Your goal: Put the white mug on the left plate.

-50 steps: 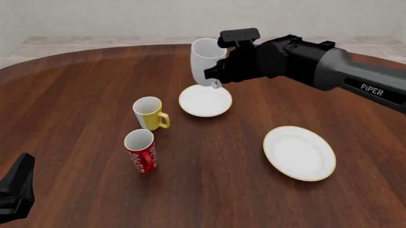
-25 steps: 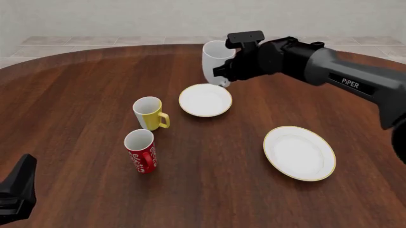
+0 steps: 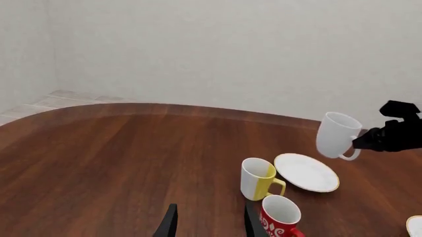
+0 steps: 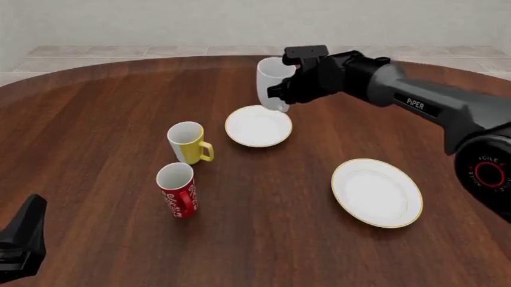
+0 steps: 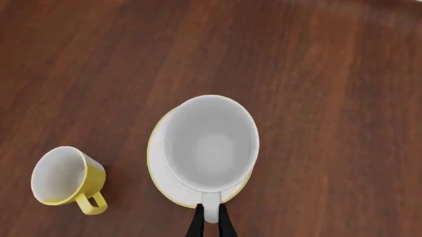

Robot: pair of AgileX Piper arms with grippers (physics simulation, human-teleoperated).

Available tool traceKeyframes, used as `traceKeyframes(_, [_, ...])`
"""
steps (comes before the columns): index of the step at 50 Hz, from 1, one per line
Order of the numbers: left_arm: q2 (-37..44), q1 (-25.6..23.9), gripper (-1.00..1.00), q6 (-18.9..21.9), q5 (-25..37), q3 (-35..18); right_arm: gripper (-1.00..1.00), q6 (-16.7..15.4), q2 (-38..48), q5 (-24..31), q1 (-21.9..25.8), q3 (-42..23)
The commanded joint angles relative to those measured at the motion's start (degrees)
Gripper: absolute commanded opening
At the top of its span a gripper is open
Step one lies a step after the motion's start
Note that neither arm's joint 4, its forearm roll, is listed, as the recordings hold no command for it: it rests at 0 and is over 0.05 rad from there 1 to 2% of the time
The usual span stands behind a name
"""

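The white mug [image 4: 270, 83] hangs in the air, tilted a little, above the far edge of the left plate [image 4: 258, 127]. My right gripper [image 4: 281, 94] is shut on its loop handle. In the right wrist view the white mug [image 5: 209, 143] is seen from above, covering most of the left plate [image 5: 158, 165], with the gripper [image 5: 210, 220] pinching the handle. The left wrist view shows the white mug [image 3: 336, 135] held above and beyond the left plate [image 3: 306, 172]. My left gripper [image 3: 205, 225] is open with nothing in it, low at the near left [image 4: 20, 242].
A yellow mug [image 4: 188, 142] and a red mug with white lettering [image 4: 176, 189] stand left of the left plate. A larger gold-rimmed plate [image 4: 376, 192] lies at the near right. The round wooden table [image 4: 96, 119] ends in a curved far edge.
The right arm has carried the white mug a little to the right and slightly lower, from above the plate's far left to its far edge. The left arm has stayed put.
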Motion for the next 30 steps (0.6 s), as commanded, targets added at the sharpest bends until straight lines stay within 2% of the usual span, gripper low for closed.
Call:
traceKeyframes(1, [0.0,0.12,1.0,-0.08,0.02,-0.02,-1.0,0.99,3.18,0.8,-0.53,-3.47])
traceKeyframes(18, [0.0,0.17,1.0,-0.13,0.08,-0.03,-1.0,0.74,5.97,1.36,-1.12,-5.74])
traceKeyframes(30, [0.0,0.2,1.0,-0.04,0.1,0.02,-1.0,1.94,6.23,0.47,-0.18,-4.91])
